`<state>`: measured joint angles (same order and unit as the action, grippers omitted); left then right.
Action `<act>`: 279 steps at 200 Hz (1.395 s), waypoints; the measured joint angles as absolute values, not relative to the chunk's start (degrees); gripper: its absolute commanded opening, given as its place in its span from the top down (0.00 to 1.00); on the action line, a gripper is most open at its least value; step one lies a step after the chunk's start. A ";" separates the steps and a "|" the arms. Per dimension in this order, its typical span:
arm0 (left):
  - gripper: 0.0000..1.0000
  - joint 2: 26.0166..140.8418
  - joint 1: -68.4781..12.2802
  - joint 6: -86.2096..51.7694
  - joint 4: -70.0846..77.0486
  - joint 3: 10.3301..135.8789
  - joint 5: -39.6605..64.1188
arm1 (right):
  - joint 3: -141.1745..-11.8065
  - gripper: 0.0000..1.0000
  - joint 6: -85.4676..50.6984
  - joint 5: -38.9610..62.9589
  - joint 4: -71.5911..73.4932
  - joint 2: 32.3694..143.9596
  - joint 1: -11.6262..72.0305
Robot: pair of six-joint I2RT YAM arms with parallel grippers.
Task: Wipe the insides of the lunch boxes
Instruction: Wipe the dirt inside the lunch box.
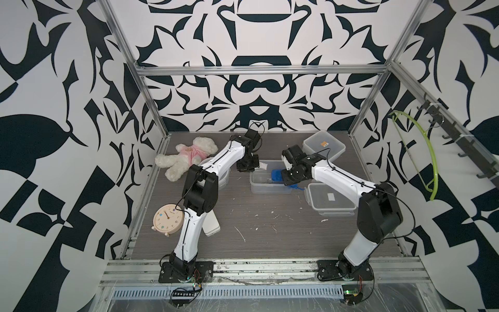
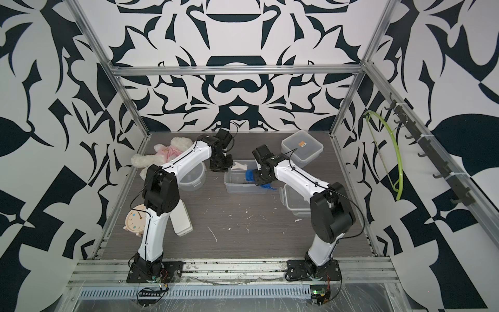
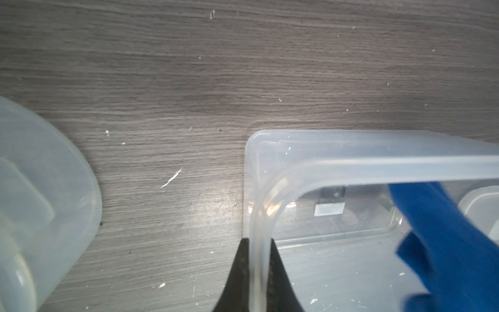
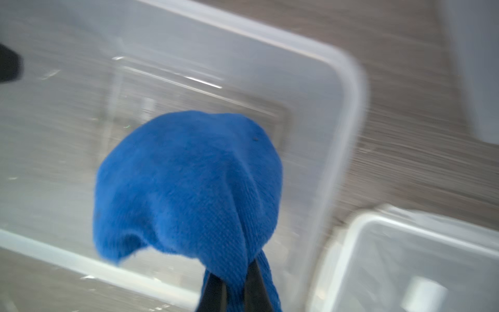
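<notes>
Right end effector (image 4: 235, 294) pinches blue cloth (image 4: 186, 175) inside lunch box (image 4: 348, 108).

The cloth (image 1: 276, 174) lies in the open lunch box (image 1: 266, 189), the round lunch box (image 2: 193, 178) left of it. Behind-right is the far lidded box (image 1: 324, 147), front-right the near lidded box (image 1: 329, 202).

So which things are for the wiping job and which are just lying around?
For the job: open lunch box, pinched by the left gripper; blue cloth in the right gripper; far lidded lunch box; near lidded lunch box; round lunch box.
Just lying about: teddy bear, alarm clock, white case, green hanger.
</notes>
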<state>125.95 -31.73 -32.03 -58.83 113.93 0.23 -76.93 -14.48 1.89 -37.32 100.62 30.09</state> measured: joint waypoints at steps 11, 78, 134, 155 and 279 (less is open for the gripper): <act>1.00 125.95 -31.73 -31.99 -58.96 113.91 0.16 | -78.83 1.00 -15.05 6.81 -35.38 104.01 30.46; 1.00 125.67 -30.85 -31.97 -62.26 113.91 -0.23 | -86.24 1.00 -23.66 26.81 -21.69 116.36 36.21; 1.00 125.29 -30.76 -32.12 -61.39 113.23 -0.40 | -82.72 1.00 -28.71 31.38 -14.11 115.92 34.87; 1.00 124.79 -30.89 -32.86 -59.31 112.01 0.23 | -81.34 1.00 -30.06 30.39 -10.90 115.04 33.67; 1.00 124.16 -32.27 -34.65 -51.64 109.45 1.43 | -93.84 1.00 -18.48 -10.00 -28.99 115.66 31.51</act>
<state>124.16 -32.27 -34.65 -51.64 109.45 1.43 -93.84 -18.48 -10.00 -28.99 115.66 31.51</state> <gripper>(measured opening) 0.111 0.074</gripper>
